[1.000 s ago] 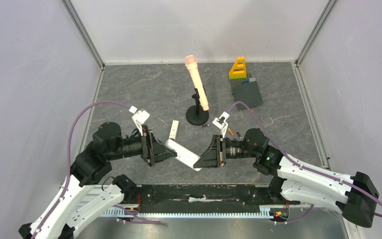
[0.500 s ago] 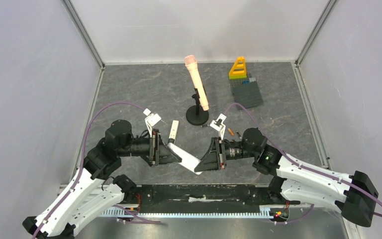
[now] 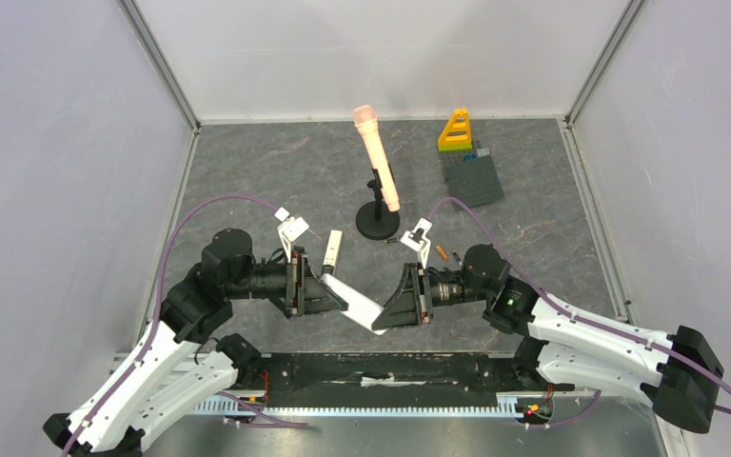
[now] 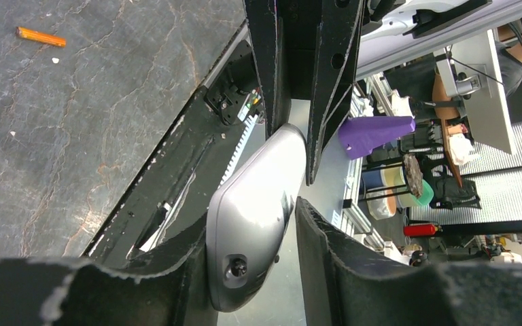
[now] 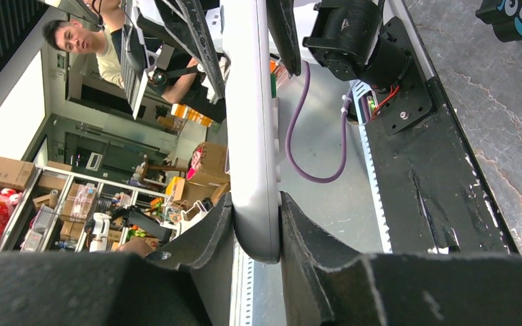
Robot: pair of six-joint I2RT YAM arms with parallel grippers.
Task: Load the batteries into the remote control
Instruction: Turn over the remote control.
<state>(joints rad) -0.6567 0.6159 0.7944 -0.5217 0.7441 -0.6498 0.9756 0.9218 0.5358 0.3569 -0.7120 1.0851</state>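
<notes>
Both ends pinched! The left gripper [image 3: 329, 290] clamped the white remote [image 3: 356, 303], and the right gripper [image 3: 385, 316] squeezed its other end. An orange battery [image 3: 443, 252] lay on the worktop [image 3: 276, 181].

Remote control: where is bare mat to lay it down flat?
Widest bare mat lies far left, between the left wall and the microphone stand. A smaller patch sits right, nearer than the grey brick plate. Crowded: before the stand, around the white strip and orange battery.
</notes>
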